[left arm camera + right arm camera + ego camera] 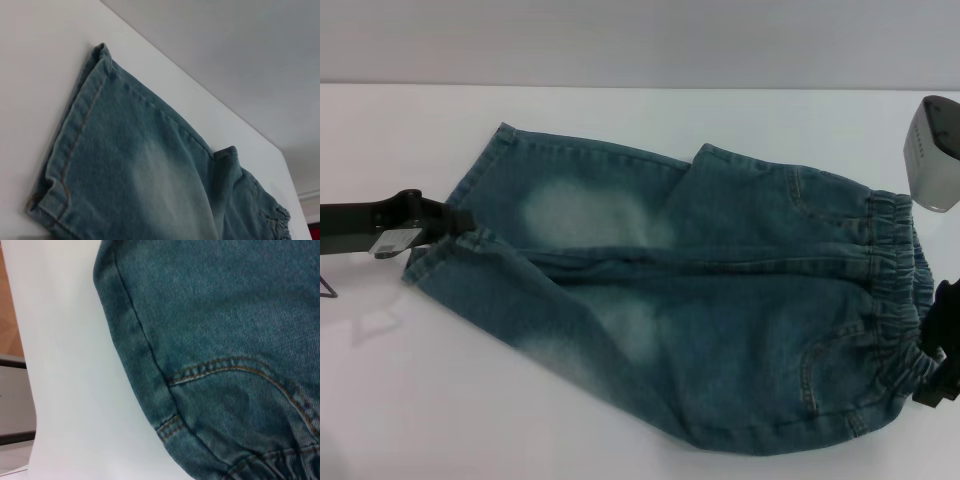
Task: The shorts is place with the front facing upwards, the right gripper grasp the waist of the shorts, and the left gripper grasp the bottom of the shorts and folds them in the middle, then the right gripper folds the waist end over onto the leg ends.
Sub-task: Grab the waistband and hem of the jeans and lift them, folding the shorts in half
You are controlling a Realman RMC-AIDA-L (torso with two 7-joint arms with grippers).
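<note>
Blue denim shorts (700,300) lie front up on the white table (440,400), with the leg ends to the left and the elastic waist (895,290) to the right. My left gripper (457,223) is at the leg ends, shut on the inner corner of the near leg's hem (50,197), which curls up there. My right gripper (932,375) sits against the near end of the waist. The right wrist view is filled by the shorts' pocket seam (225,367) and side seam, close up.
The right arm's pale housing (935,150) hangs over the table's far right. The table's back edge (640,88) runs along the top of the head view. Bare white table shows in front of and behind the shorts.
</note>
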